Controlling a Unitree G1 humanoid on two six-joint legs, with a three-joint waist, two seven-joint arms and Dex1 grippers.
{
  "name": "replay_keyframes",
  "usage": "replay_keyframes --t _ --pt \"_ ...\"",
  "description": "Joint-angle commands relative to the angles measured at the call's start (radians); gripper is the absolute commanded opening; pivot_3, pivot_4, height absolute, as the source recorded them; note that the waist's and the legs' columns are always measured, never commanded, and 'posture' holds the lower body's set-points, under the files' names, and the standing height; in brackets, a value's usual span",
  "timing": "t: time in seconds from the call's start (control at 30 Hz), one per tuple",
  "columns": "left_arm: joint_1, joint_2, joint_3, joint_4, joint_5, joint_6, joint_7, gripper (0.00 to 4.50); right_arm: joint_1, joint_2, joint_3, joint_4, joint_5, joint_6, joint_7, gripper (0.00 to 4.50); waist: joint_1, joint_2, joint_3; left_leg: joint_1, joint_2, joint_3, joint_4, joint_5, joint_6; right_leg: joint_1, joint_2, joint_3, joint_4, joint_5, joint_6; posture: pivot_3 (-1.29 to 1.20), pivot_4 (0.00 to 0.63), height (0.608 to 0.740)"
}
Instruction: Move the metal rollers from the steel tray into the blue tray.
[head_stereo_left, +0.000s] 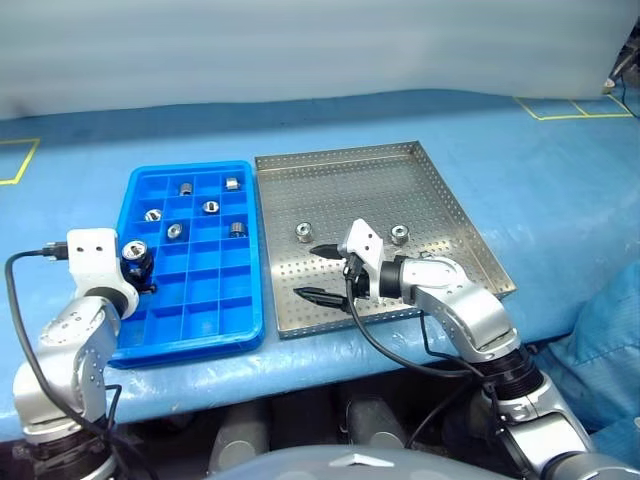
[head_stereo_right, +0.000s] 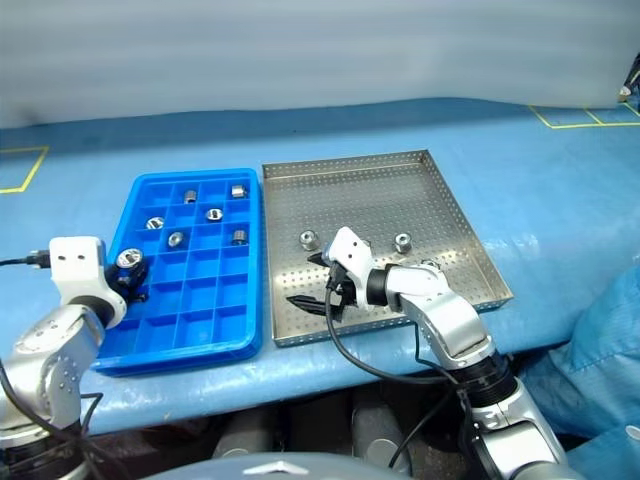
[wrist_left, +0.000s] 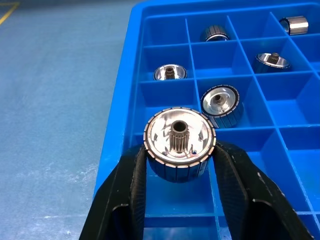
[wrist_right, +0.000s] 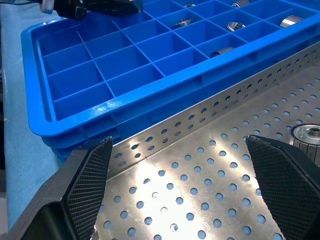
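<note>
The blue tray lies left of the steel tray, the two side by side. My left gripper hangs over the blue tray's left column, shut on a metal roller that stands upright between its fingers. Several metal rollers sit in the tray's far compartments. Four more rollers rest on the steel tray's perforated floor. My right gripper hovers low over the steel tray's near left part, open and empty, pointing toward the blue tray, with one roller beside its finger.
Both trays lie on a table with a blue cover. Yellow tape marks sit at the far left and far right. A black cable loops over the steel tray's near rim. Blue fabric hangs at the right.
</note>
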Motion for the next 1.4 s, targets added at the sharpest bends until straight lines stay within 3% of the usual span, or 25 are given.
replay_keyframes --t 0.03,0.07,0.23,0.33,0.63,0.8,1.4 --pt "-0.031 -0.014 0.023 -0.013 0.013 -0.045 0.034 3.03 -0.001 0.0 -0.02 -0.04 0.003 -0.024 -0.009 4.5 -0.001 0.0 0.0 0.0 0.0 0.0 0.0 0.0 0.0 0.0 0.0 0.0 0.0 0.0 0.0 -0.05 0.15 0.74" --pt "-0.041 -0.025 0.028 -0.013 0.01 -0.063 0.04 3.32 0.0 0.001 -0.023 -0.042 0.006 -0.024 -0.012 4.5 -0.002 0.0 0.0 0.0 0.0 0.0 0.0 0.0 0.0 0.0 0.0 0.0 0.0 0.0 0.001 -0.05 0.15 0.74" --pt "-0.11 -0.084 0.002 -0.034 -0.067 -0.176 -0.008 3.32 0.001 0.002 -0.03 -0.043 0.002 -0.022 -0.034 4.5 0.0 -0.001 0.0 0.0 0.0 0.0 0.0 0.0 0.0 0.0 0.0 0.0 0.0 0.0 0.0 -0.06 0.15 0.74" --pt "-0.196 -0.098 -0.095 -0.03 -0.163 -0.173 -0.109 3.32 -0.001 -0.01 -0.035 -0.043 -0.015 -0.015 -0.06 4.5 0.003 -0.002 0.0 0.0 -0.001 0.0 0.0 0.0 0.0 0.001 0.0 0.0 0.0 0.0 0.0 -0.08 0.15 0.74" --pt "-0.418 0.038 -0.448 0.211 -0.121 -0.045 -0.254 3.32 0.025 -0.036 -0.037 -0.064 -0.048 -0.011 -0.102 4.5 -0.037 -0.001 0.0 0.0 0.0 0.0 0.0 0.0 0.0 0.0 0.002 0.002 0.0 -0.001 0.002 -0.16 0.15 0.74" --pt "-0.493 0.069 -0.562 0.359 -0.076 -0.061 -0.314 3.32 0.067 -0.029 -0.048 -0.101 -0.047 -0.008 -0.134 4.5 -0.062 -0.001 0.0 -0.001 0.0 0.0 -0.001 0.0 0.0 0.0 0.002 0.002 0.0 -0.001 0.003 -0.21 0.15 0.74" --pt "-0.586 0.017 -0.675 0.702 0.083 -0.167 -0.357 3.32 0.098 -0.018 -0.055 -0.128 -0.053 -0.022 -0.176 4.5 -0.134 -0.001 0.0 -0.001 0.0 -0.002 -0.001 0.0 0.001 -0.001 0.002 0.003 0.0 -0.001 0.004 -0.24 0.15 0.74"
